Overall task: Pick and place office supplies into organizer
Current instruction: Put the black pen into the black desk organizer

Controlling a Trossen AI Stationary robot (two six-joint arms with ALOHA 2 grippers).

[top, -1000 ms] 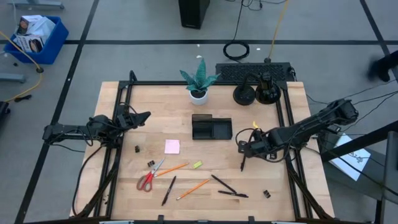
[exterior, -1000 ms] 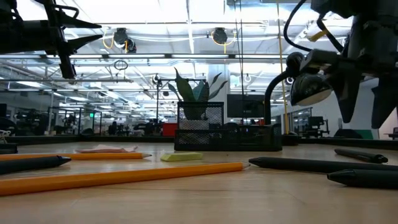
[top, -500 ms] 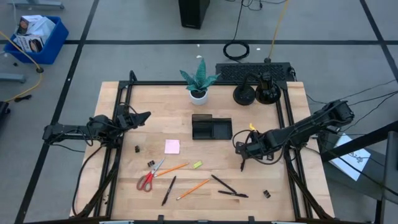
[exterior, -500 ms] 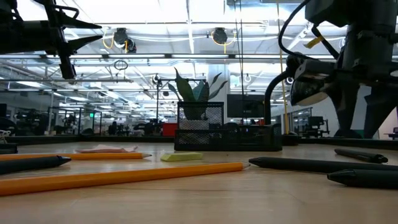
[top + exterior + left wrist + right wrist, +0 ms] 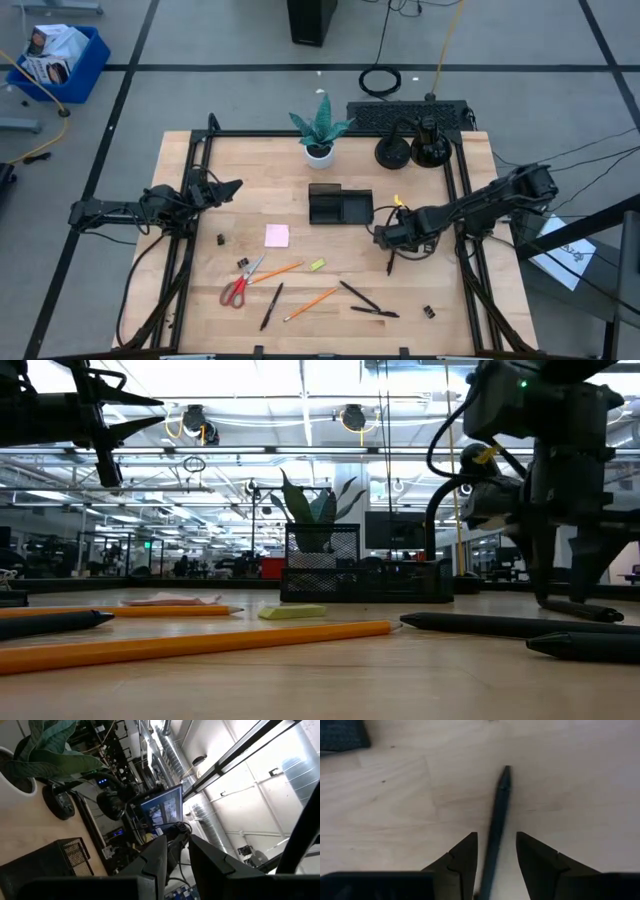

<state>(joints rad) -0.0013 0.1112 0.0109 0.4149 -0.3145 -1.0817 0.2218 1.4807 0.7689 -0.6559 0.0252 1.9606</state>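
Step in hand, as judged: picking one pen (image 5: 496, 815) off the table (image 5: 180, 160) for the organizer (image 5: 340, 206).

Right gripper (image 5: 386, 240): low over the table, just right of the organizer and in front of it. Its fingers (image 5: 462, 857) stand apart, one on each side of the pen, which lies between them on the wood; no contact shows, so nothing is gripped yet. In the low view the fingers reach down to about table level.

Doing it well (a judgement, not a thing seen): keep the pen centred between the fingers, go down until the tips nearly touch the wood, then close squarely across the barrel so it does not roll or twist. Lift straight before carrying it left to the organizer.

Right arm pose: stretched in from the right edge, wrist bent down, fingers pointing at the table.

Left gripper (image 5: 232, 186): waiting at the left side, raised and tilted up toward the room, fingers (image 5: 155, 857) close together with a narrow gap, holding nothing.

Supplies lying loose:
- pad (image 5: 277, 235), just left of the organizer and in front of it
- scissors (image 5: 241, 283), front left
- pencils (image 5: 310, 303), front centre
- eraser (image 5: 317, 264)
- clips (image 5: 428, 312) (tiny)

Organizer: mid-table, in front of the plant (image 5: 320, 130).
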